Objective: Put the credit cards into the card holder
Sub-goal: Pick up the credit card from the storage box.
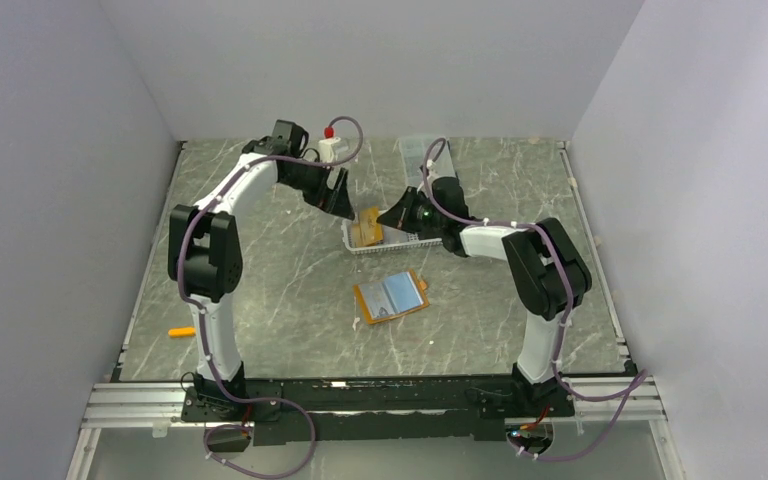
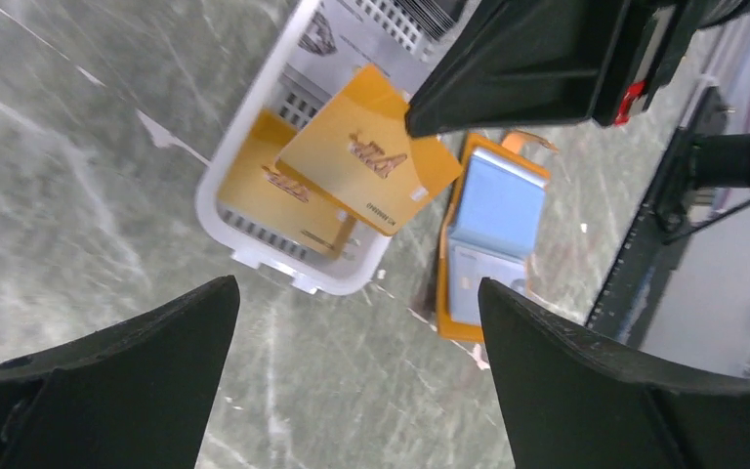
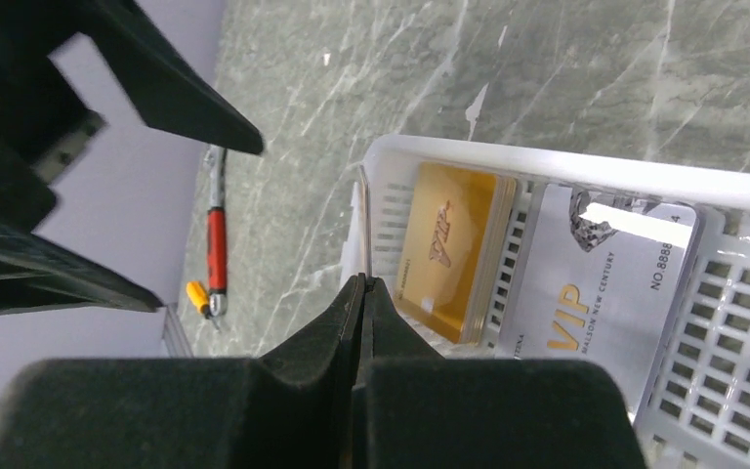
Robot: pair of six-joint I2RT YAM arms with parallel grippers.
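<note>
The orange card holder (image 1: 392,296) lies open on the table, light blue inside, in front of the white basket (image 1: 400,245); it also shows in the left wrist view (image 2: 493,234). My right gripper (image 3: 363,281) is shut on a gold credit card (image 2: 361,161), seen edge-on (image 3: 362,210), and holds it tilted over the basket's left end. A stack of gold cards (image 3: 454,249) and a pale VIP card (image 3: 596,293) lie in the basket (image 3: 547,171). My left gripper (image 2: 358,283) is open and empty, just left of the basket (image 2: 217,171).
A red and orange screwdriver (image 3: 215,244) lies on the table to the left, also seen in the top view (image 1: 182,331). A clear box (image 1: 422,150) stands at the back. My left gripper's fingers (image 3: 176,88) hang close to the held card.
</note>
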